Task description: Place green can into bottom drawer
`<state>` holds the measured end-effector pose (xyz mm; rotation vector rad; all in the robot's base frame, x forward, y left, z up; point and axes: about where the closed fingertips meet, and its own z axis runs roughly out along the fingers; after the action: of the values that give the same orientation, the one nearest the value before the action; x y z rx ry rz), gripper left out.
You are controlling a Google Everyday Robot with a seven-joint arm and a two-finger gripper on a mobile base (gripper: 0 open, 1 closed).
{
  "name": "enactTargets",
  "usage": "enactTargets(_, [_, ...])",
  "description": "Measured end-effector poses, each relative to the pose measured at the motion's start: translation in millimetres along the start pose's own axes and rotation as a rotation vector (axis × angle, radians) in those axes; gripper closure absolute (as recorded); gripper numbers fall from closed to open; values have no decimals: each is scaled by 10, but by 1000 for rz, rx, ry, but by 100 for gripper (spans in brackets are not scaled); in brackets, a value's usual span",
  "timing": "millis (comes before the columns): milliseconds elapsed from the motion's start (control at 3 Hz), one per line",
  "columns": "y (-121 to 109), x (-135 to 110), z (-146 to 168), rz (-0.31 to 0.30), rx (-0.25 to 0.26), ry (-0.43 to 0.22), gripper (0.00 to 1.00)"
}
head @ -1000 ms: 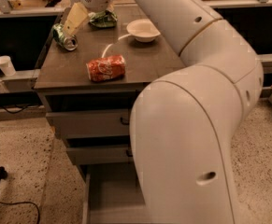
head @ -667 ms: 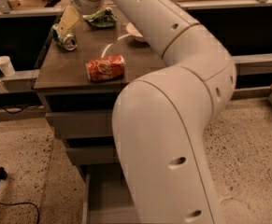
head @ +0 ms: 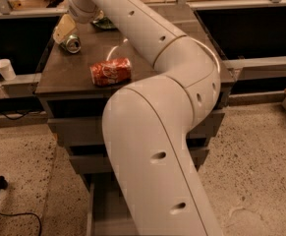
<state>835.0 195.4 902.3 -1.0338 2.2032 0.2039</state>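
The green can (head: 71,44) lies on its side at the back left of the brown cabinet top (head: 64,75), its silver end facing me. My gripper (head: 64,32) is just above and behind the can, touching or nearly touching it. My white arm (head: 152,132) reaches up from the lower middle and bends left to it. The bottom drawer (head: 99,215) is pulled open at the foot of the cabinet; my arm hides most of it.
A red soda can (head: 111,72) lies on its side mid-top. A crumpled green foil bag (head: 103,23) peeks out behind my arm at the back. A white cup (head: 5,68) stands on a ledge at the left. A black cable (head: 0,200) lies on the floor.
My arm has swung left across the cabinet top and now hides the white bowl. The gripper has shifted slightly left and stays at the green can. The cans have not moved.
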Motion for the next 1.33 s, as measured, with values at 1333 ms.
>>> enactTargets(1333, [116,19,657,55,-18,16,33])
